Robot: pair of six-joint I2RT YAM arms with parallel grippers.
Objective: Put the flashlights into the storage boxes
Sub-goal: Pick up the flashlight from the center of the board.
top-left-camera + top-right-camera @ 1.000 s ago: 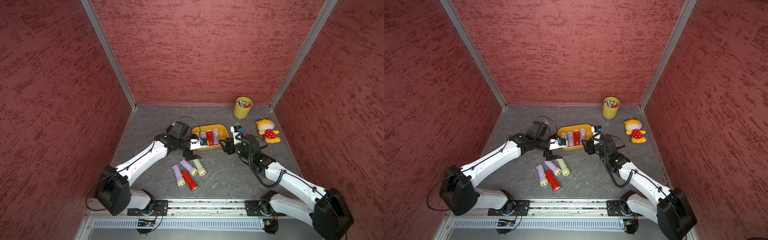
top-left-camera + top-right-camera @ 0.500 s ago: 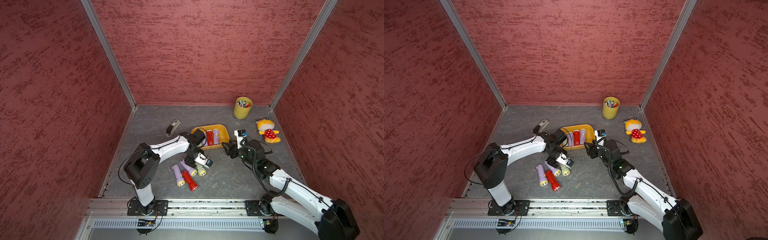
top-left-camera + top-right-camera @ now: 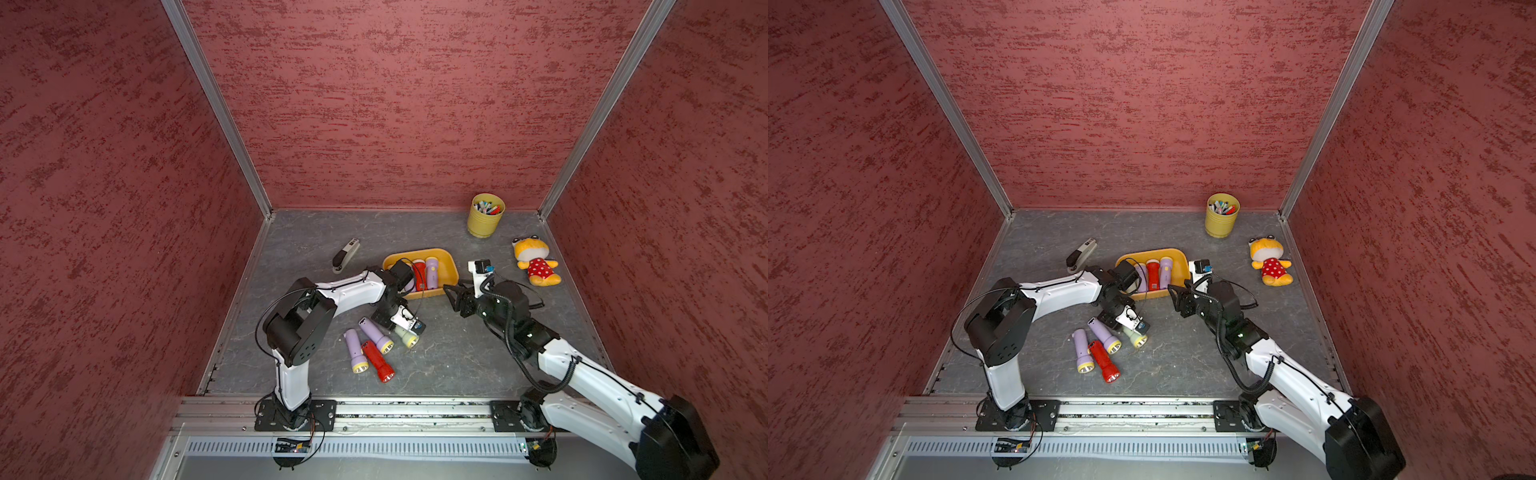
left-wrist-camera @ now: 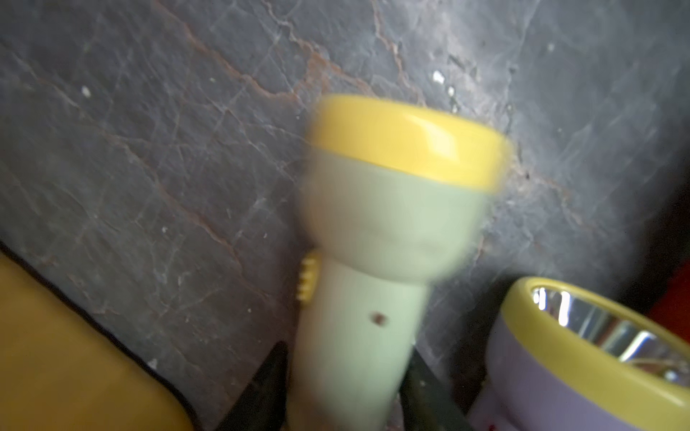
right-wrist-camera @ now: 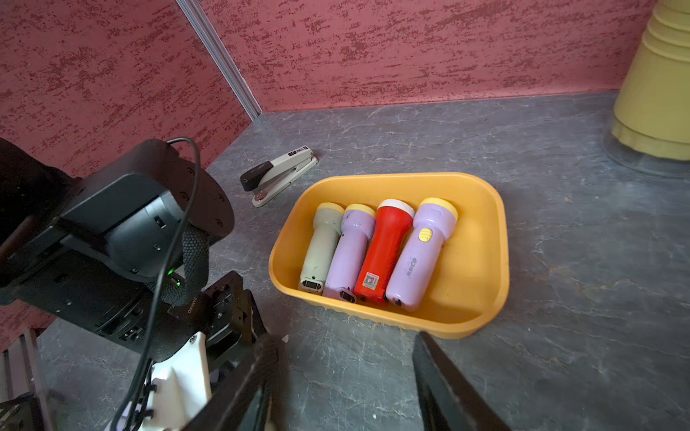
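Plastic flashlights (image 5: pixel 381 250), stubby with flared heads, lie four abreast in the glossy orange tray (image 5: pixel 481 261); three loose flashlights (image 3: pixel 376 359) rest on the veined grey table (image 3: pixel 457 353). Left arm (image 3: pixel 353 291) folds downward, left gripper (image 4: pixel 343 360) clamped around the pale green flashlight (image 4: pixel 373 261) beside them; right gripper (image 5: pixel 347 337) gapes empty near the tray.

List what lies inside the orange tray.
Four flashlights lie side by side in the orange tray: pale green, lilac, red, and lilac with a yellow switch. They cover the floor beneath; whether anything lies under them cannot be seen.
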